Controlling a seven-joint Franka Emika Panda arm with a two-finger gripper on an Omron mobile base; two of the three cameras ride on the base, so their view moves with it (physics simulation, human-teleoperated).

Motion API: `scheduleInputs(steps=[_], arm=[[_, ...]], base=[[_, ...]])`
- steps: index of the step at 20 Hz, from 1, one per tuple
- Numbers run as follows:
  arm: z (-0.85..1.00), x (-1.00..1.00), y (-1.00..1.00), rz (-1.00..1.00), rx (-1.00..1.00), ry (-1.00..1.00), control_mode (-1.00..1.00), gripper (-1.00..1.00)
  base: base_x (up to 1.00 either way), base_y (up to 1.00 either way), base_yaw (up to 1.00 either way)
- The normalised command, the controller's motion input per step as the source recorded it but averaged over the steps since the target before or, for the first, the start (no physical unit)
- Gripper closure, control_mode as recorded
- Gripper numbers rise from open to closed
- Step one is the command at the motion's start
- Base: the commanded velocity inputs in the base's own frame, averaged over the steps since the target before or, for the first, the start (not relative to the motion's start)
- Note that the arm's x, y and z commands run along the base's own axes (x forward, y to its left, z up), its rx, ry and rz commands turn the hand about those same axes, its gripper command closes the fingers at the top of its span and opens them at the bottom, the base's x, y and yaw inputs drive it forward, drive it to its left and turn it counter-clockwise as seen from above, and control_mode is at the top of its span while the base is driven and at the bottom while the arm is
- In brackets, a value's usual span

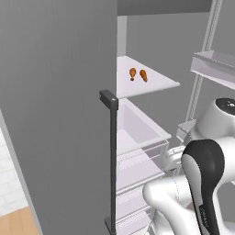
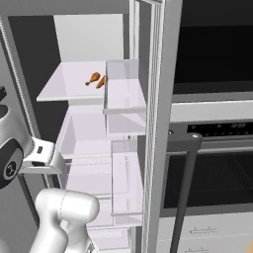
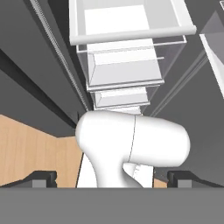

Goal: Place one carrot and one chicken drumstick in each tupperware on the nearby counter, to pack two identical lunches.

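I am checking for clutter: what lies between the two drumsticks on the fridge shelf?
Nothing: the two drumsticks lie side by side on bare shelf, per both base views.

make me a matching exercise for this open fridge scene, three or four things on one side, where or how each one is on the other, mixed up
Things:
1. chicken drumstick
2. hand
3. oven

Places or states:
A. right of the fridge, door closed
B. on the fridge's upper shelf, the more leftward of the pair in the left base view
C. open, holding nothing

Pairs: 1-B, 2-C, 3-A
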Motion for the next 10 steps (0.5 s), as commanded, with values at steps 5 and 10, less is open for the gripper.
scheduleInputs(steps=[5, 10], arm=[[0.11, 0.00, 0.12, 0.00, -0.06, -0.17, -1.00, -1.00], [0.43, 0.31, 0.43, 0.04, -0.21, -0.42, -1.00, -1.00]], base=[[0.00, 0.00, 0.00], [0.00, 0.00, 0.00]])
